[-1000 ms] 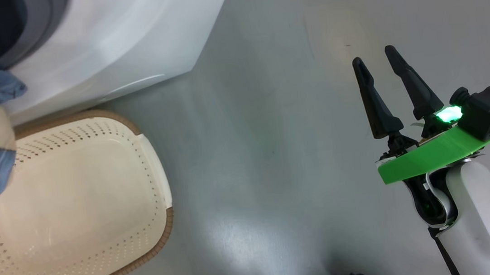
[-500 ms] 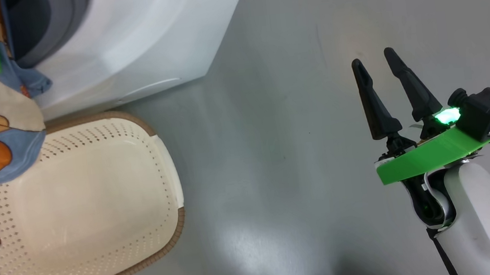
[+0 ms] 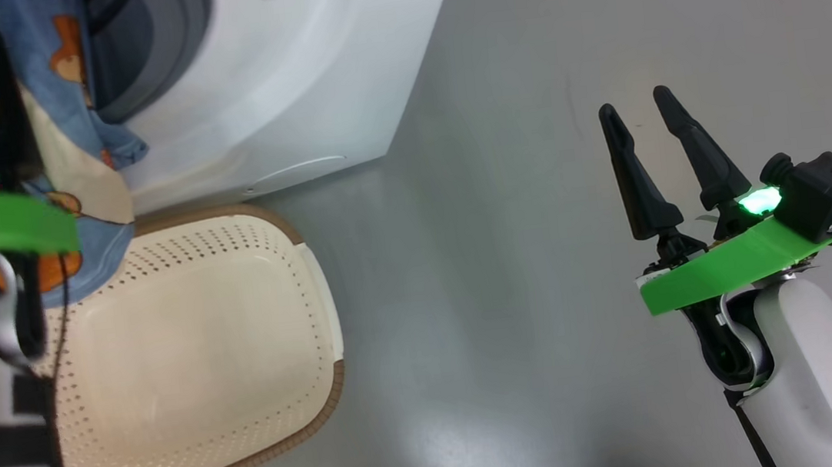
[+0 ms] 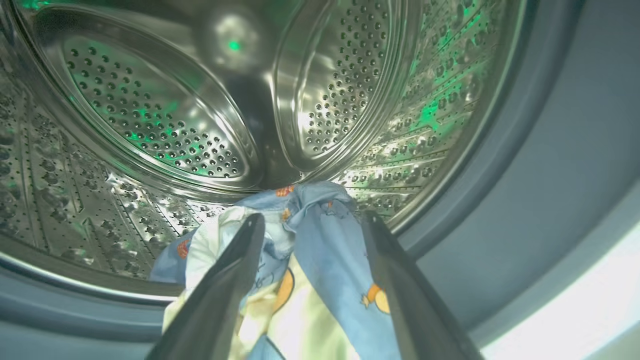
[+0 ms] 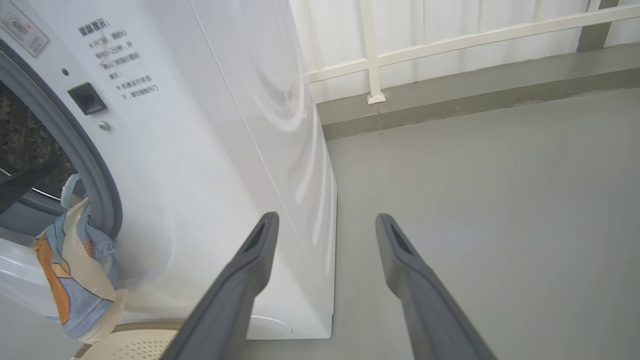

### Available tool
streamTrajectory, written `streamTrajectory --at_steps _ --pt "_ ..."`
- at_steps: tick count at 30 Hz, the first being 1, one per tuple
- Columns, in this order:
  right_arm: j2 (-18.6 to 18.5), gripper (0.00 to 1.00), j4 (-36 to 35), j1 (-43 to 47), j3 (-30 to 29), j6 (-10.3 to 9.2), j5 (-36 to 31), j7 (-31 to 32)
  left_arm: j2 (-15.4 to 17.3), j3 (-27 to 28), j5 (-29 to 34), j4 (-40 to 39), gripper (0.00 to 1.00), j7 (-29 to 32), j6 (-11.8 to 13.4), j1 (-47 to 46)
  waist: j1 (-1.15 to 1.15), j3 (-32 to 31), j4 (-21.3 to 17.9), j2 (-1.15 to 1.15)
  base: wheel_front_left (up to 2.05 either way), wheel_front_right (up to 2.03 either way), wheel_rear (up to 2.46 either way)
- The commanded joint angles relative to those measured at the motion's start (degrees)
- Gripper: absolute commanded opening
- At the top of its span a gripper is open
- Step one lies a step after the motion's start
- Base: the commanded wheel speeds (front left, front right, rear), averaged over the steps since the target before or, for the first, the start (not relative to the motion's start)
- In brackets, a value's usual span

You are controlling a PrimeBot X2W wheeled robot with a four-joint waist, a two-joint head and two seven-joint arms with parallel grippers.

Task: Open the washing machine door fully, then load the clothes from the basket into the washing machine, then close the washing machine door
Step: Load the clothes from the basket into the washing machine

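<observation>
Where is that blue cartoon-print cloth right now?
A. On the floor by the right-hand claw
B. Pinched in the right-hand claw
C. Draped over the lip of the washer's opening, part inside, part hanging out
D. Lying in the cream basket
C: the clothes hang down over the lower lip of the washing machine opening, and the left wrist view shows their upper end reaching into the steel drum.

Clothes (image 3: 72, 92) overhang machine (image 3: 277, 86) — basket (image 3: 318, 290) below.

Bright, even light; floor (image 3: 465, 259) glare; green-tinted drum (image 4: 165, 130).
</observation>
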Motion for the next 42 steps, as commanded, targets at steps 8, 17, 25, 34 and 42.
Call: streamTrajectory --at_steps 8,17,25,34,42 --pt "-1.12 1.0 -1.51 2.29 0.11 0.09 0.31 -0.27 -0.88 3.92 -1.59 -13.77 1.0 -0.31 0.42 14.39 0.0 -1.89 2.48 0.0 0.0 0.0 0.0" --pt "-2.02 1.0 -1.66 2.2 0.0 0.09 0.1 -0.27 -3.02 6.06 -1.95 -20.35 1.0 -0.31 0.35 23.2 0.0 -2.39 3.87 0.0 0.0 0.0 0.0" --pt "-2.4 1.0 -1.35 3.02 1.17 0.09 0.24 -0.27 -5.67 7.69 -1.62 -24.07 1.0 -0.31 1.07 28.42 0.0 -2.89 4.35 0.0 0.0 0.0 0.0" --pt "-2.89 1.0 -1.08 3.95 1.49 0.09 0.56 -0.27 -7.64 8.7 -1.28 -25.6 1.0 -0.31 1.11 31.56 0.0 -3.36 4.06 0.0 0.0 0.0 0.0" --pt "-3.07 1.0 -1.21 4.15 1.65 0.09 0.36 -0.27 -8.13 8.71 -1.12 -23.22 1.0 -0.31 0.5 31.55 0.0 -3.44 3.95 0.0 0.0 0.0 0.0"
